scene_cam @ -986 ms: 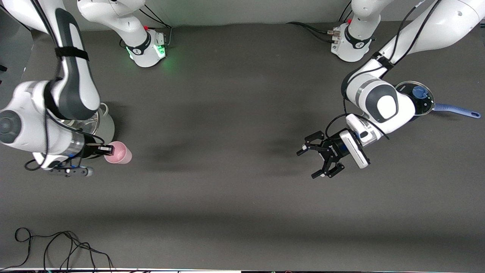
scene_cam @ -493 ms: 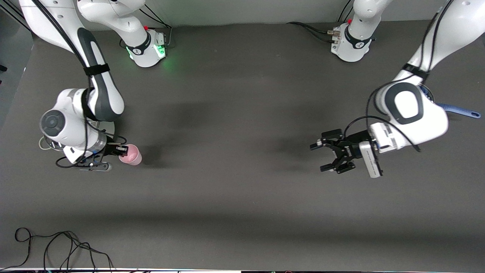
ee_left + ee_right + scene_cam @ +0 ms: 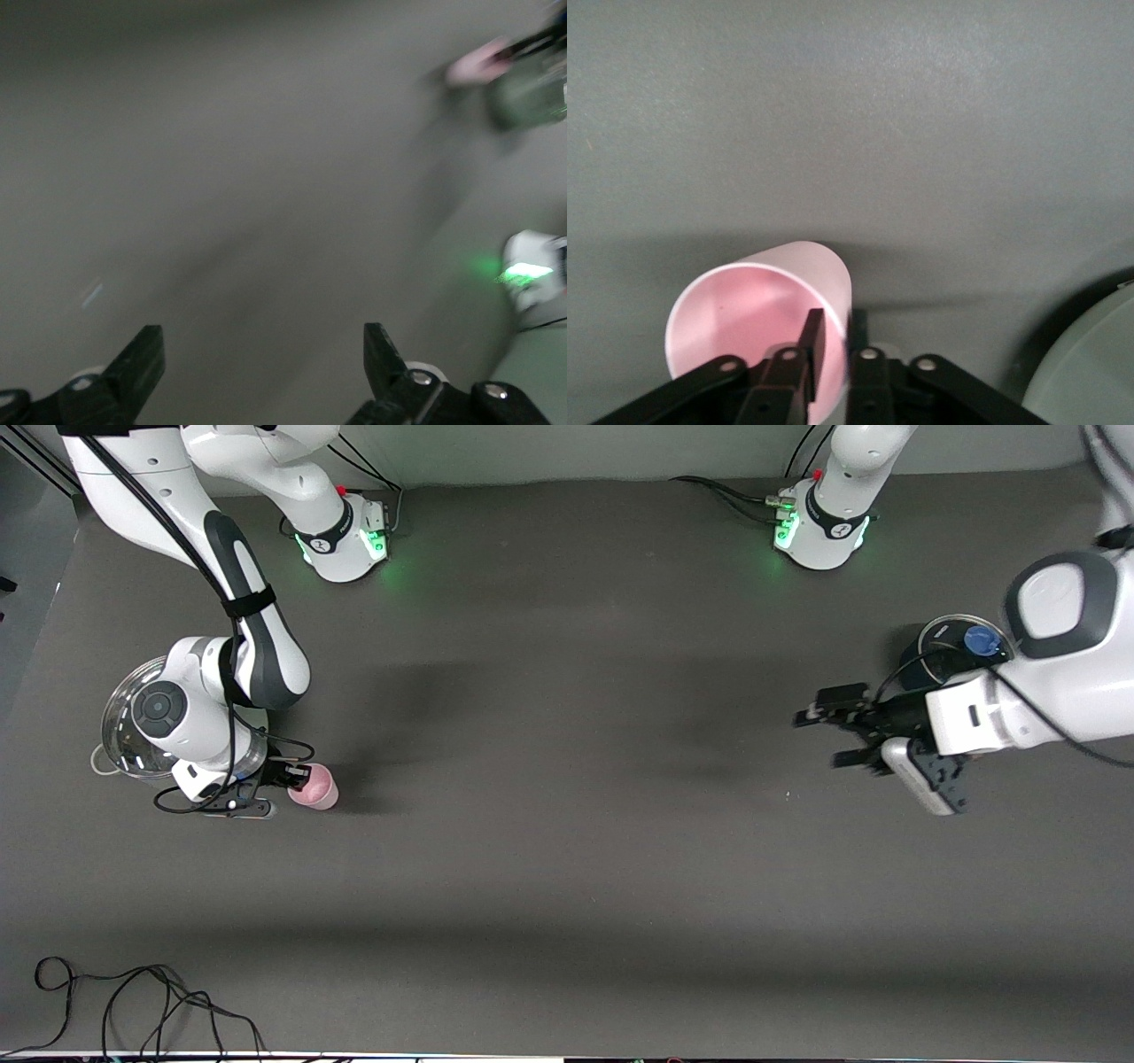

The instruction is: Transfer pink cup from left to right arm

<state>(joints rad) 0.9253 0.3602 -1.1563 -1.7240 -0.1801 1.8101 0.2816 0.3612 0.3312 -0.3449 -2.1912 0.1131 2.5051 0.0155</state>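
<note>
The pink cup (image 3: 317, 788) is a small pale-pink tapered cup, low over the table at the right arm's end. My right gripper (image 3: 297, 778) is starting to open around its rim. In the right wrist view one finger is inside the pink cup (image 3: 757, 310) and the other outside, with the fingers starting to part around the wall. I cannot tell whether the cup touches the table. My left gripper (image 3: 819, 738) is open and empty over bare table at the left arm's end. In the left wrist view the left gripper (image 3: 261, 341) holds nothing, and the cup (image 3: 474, 66) shows far off and blurred.
A steel pot with a glass lid (image 3: 124, 708) stands under the right arm beside the cup; its edge (image 3: 1099, 372) shows in the right wrist view. A dark pot with a blue-knobbed lid (image 3: 961, 646) stands by the left arm. Loose black cables (image 3: 133, 1001) lie at the table's near corner.
The right arm has come down with the cup and shifted it slightly toward the table's middle. The left gripper has drawn back toward the left arm's end, staying open.
</note>
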